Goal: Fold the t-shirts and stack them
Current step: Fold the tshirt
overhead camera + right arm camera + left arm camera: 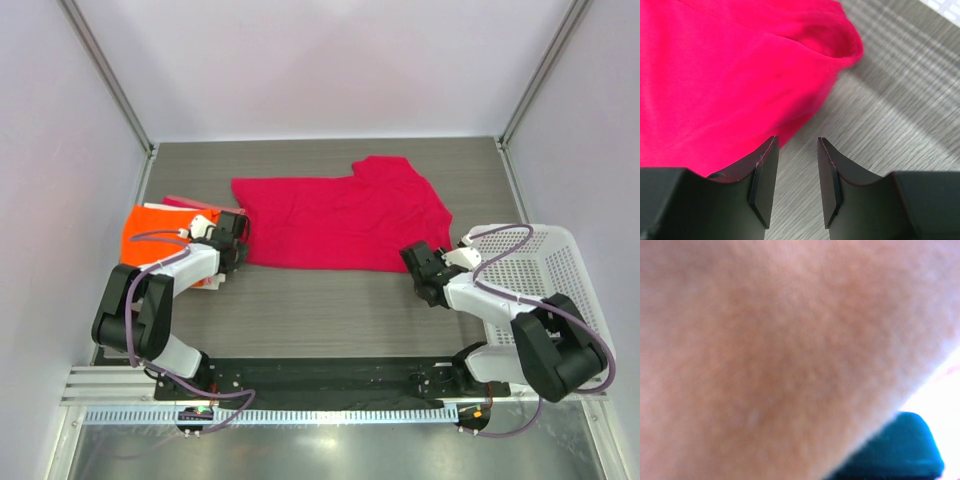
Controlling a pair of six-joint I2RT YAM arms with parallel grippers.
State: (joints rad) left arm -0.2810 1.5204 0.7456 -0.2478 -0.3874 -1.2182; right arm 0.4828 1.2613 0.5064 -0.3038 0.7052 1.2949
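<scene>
The crimson-red t-shirt (340, 222) lies spread flat on the table's middle, one sleeve toward the back right. The orange t-shirt (150, 228) lies folded at the left, with a pale pink edge (188, 204) showing along its far side. My left gripper (234, 238) sits low between the orange shirt and the red shirt's left edge. Its wrist view is filled by blurred pinkish cloth (765, 340), and its fingers are hidden. My right gripper (797, 142) is open and empty over bare table at the red shirt's (740, 75) near right corner. It also shows in the top view (415, 262).
A white plastic lattice basket (560, 262) stands at the right edge, beside the right arm. Grey wood-grain table (320, 310) lies between the shirts and the arm bases. Frame posts and walls close in the back and sides.
</scene>
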